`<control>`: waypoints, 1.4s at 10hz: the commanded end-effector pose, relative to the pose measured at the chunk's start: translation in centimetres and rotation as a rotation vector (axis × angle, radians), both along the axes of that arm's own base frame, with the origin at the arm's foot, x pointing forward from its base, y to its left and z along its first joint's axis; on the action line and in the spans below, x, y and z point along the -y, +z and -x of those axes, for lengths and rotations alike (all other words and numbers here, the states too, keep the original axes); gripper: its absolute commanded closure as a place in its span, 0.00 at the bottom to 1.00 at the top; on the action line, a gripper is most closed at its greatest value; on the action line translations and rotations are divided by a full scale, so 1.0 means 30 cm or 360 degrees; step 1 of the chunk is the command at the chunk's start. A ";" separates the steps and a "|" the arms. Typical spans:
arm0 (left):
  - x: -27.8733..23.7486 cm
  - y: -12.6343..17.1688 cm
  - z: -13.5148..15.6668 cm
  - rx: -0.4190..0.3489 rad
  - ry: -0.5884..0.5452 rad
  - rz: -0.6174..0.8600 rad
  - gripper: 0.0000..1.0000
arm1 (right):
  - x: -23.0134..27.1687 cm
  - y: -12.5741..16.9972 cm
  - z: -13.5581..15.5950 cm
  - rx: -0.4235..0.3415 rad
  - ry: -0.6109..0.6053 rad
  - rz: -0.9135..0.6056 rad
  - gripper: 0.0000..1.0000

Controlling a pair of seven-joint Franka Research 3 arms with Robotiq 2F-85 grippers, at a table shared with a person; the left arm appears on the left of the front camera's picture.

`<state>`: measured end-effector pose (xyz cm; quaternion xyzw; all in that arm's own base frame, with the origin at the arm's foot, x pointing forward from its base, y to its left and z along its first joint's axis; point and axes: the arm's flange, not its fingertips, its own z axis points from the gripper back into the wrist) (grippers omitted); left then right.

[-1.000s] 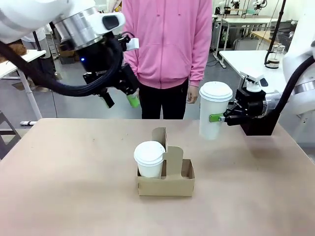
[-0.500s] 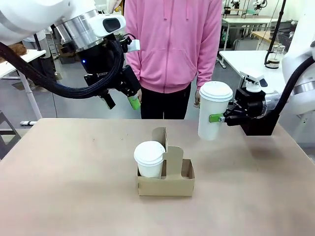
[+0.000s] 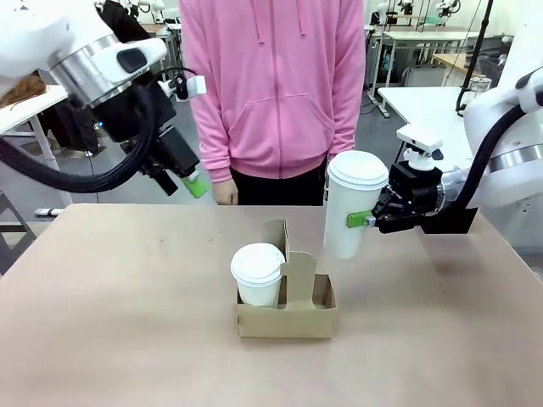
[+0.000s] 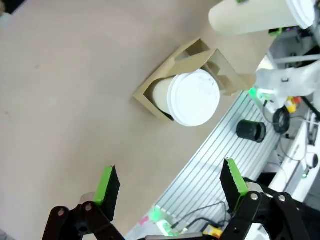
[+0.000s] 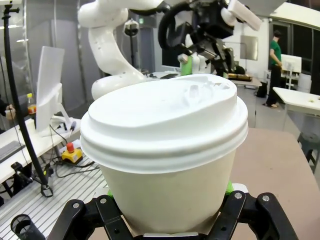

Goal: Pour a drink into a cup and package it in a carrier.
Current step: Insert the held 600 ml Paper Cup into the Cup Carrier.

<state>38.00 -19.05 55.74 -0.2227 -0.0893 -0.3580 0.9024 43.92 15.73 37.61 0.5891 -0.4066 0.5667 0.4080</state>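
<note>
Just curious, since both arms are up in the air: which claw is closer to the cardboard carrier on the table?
The right claw, holding a lidded cup just above and right of the carrier. The left claw hangs open, far up-left.

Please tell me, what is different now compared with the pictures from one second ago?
The right pincer, shut on the lidded cup, carried it leftward toward the carrier. The left pincer, open, drew away to the left. The person came closer to the table. The carrier and its seated cup stayed put.

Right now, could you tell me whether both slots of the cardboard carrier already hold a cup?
No, the carrier holds one lidded cup in its left slot, while the right gripper holds the second cup in the air.
</note>
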 end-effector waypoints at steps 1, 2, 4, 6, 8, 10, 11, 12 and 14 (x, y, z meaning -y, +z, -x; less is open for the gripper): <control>-0.060 -0.074 0.013 0.0112 -0.0112 0.0122 0.00 | -0.029 0.009 0.059 0.0038 0.0010 -0.0031 0.20; -0.096 -0.104 0.009 0.0178 -0.0123 0.0135 0.00 | -0.055 -0.004 0.073 0.0036 0.0015 -0.0022 0.20; -0.162 -0.142 0.007 0.0245 -0.0212 0.0235 0.00 | -0.118 -0.035 0.097 0.0002 0.0030 -0.0013 0.20; -0.207 -0.167 -0.006 0.0234 -0.0310 0.0271 0.00 | -0.156 -0.058 0.113 -0.0005 0.0058 -0.0012 0.20; -0.219 -0.184 -0.018 0.0193 -0.0347 0.0327 0.00 | -0.174 -0.090 0.128 -0.0019 0.0077 -0.0006 0.20; -0.204 -0.160 -0.015 0.0238 -0.0278 0.0217 0.00 | -0.189 -0.117 0.130 -0.0030 0.0098 -0.0002 0.20; -0.204 -0.160 -0.015 0.0238 -0.0278 0.0217 0.00 | -0.202 -0.134 0.132 -0.0032 0.0104 0.0001 0.20; -0.204 -0.160 -0.015 0.0238 -0.0278 0.0217 0.00 | -0.212 -0.159 0.131 -0.0031 0.0097 0.0004 0.20; -0.204 -0.160 -0.015 0.0238 -0.0278 0.0217 0.00 | -0.221 -0.209 0.126 -0.0044 0.0091 0.0011 0.20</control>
